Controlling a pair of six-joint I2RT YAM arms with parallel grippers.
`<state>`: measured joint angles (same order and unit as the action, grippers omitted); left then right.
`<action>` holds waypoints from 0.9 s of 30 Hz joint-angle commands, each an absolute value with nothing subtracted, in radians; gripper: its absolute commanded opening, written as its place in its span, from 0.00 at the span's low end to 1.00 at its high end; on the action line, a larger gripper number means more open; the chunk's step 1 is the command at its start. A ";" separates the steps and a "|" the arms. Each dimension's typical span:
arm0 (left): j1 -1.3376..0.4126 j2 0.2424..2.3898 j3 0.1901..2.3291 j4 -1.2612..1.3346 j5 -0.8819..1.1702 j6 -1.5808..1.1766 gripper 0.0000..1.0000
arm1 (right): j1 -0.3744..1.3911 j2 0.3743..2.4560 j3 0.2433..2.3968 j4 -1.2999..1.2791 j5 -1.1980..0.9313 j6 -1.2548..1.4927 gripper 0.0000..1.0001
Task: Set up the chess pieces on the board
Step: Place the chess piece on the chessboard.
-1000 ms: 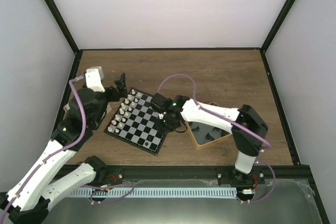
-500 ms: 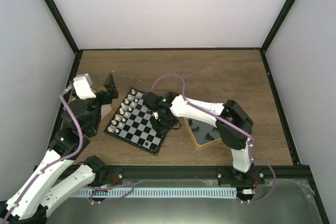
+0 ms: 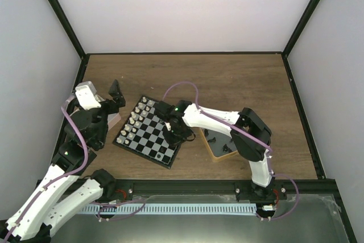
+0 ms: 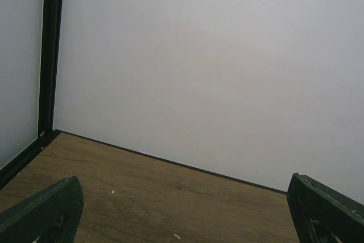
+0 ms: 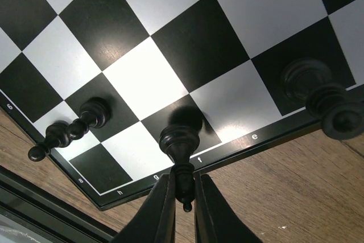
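Observation:
The board (image 3: 149, 135) lies left of centre, with cream-white chess pieces (image 3: 136, 119) in two rows along its left side and two black pieces (image 3: 161, 155) near its front corner. My right gripper (image 3: 173, 131) hangs over the board's right edge. In the right wrist view this gripper (image 5: 183, 193) is shut on the top of a black piece (image 5: 180, 143), whose base hovers just over a dark edge square of the board (image 5: 142, 78). One more black piece stands in that edge row. My left gripper (image 3: 114, 98) is open and empty, left of the board.
A gold-rimmed tin (image 3: 215, 153) right of the board holds several black pieces. A pink-edged tin (image 3: 114, 121) lies partly under my left arm. The left wrist view has only bare wood (image 4: 170, 197) and the back wall, with wide-spread fingertips (image 4: 48, 211).
My right gripper has kept the black piece over the board's right edge. My left arm has drawn back to the left, away from the board.

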<state>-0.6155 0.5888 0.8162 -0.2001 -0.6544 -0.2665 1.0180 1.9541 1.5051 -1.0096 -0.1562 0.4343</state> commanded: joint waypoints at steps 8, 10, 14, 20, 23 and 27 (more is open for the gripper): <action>-0.613 0.586 0.805 -0.190 -0.671 -0.278 1.00 | 1.029 1.965 1.541 -1.018 -0.148 0.437 0.25; -0.613 0.585 0.805 -0.190 -0.670 -0.277 1.00 | 1.029 1.960 1.550 -1.011 -0.150 0.444 0.30; -0.613 0.581 0.802 -0.189 -0.673 -0.278 1.00 | 1.029 1.955 1.553 -0.997 -0.147 0.457 0.31; -0.613 0.583 0.802 -0.189 -0.670 -0.277 1.00 | 1.029 1.958 1.530 -0.977 -0.147 0.465 0.29; -0.612 0.582 0.801 -0.190 -0.673 -0.278 1.00 | 1.029 1.960 1.521 -0.970 -0.144 0.468 0.25; -0.614 0.582 0.800 -0.191 -0.673 -0.278 1.00 | 1.029 1.965 1.517 -0.959 -0.149 0.467 0.19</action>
